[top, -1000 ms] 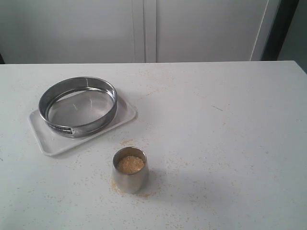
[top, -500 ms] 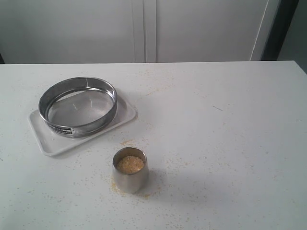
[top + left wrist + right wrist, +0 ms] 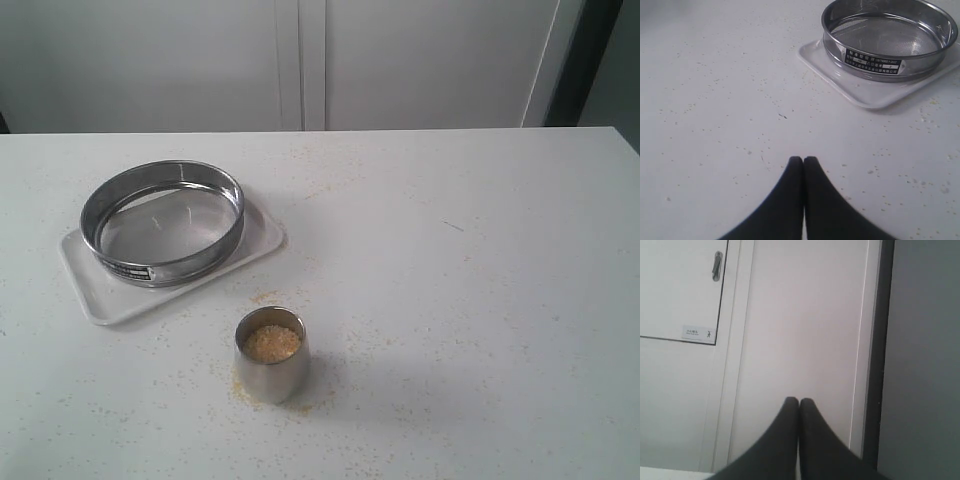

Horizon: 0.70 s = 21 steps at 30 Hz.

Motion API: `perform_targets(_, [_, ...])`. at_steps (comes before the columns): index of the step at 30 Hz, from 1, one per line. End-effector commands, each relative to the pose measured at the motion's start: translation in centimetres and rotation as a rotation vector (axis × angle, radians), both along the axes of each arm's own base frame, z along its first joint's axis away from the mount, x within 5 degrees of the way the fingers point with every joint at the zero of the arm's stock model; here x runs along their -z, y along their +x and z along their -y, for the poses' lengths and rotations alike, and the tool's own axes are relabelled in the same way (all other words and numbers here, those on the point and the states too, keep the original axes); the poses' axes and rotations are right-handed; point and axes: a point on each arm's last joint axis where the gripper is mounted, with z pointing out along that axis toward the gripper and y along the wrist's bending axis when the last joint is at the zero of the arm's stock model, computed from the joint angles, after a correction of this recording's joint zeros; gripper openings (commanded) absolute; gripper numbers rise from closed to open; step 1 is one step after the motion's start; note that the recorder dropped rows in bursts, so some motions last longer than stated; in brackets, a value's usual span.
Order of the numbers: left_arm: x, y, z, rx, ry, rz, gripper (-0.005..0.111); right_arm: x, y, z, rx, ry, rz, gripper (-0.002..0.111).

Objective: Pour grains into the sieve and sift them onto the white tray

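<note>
Steel cup (image 3: 271,355) may spill its grains (image 3: 271,342) if tipped short of the sieve (image 3: 888,37) ahead of the left gripper (image 3: 803,160), pressed together like the right gripper (image 3: 799,401).

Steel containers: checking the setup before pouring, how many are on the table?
2. The sieve sits on the white tray at left; the small steel cup holding the grains stands apart from it, nearer the camera. Nothing appears hidden.
</note>
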Motion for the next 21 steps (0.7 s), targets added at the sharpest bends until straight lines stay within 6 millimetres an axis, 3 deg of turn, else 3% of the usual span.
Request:
perform_targets(1, [0.1, 0.0, 0.0, -0.004, -0.011, 0.0, 0.0, -0.3, -0.2, -0.1, -0.003, -0.013, 0.056, 0.0])
perform_targets(8, [0.1, 0.0, 0.0, -0.004, -0.011, 0.0, 0.0, -0.3, -0.2, -0.1, -0.002, -0.013, 0.048, 0.0])
perform_targets(13, [0.1, 0.0, 0.0, -0.004, -0.011, 0.0, 0.0, -1.9, -0.6, 0.0, -0.002, -0.012, 0.088, 0.0])
perform_targets(21, [0.1, 0.0, 0.0, -0.004, -0.011, 0.0, 0.0, -4.0, 1.7, -0.1, -0.003, -0.025, -0.024, 0.0])
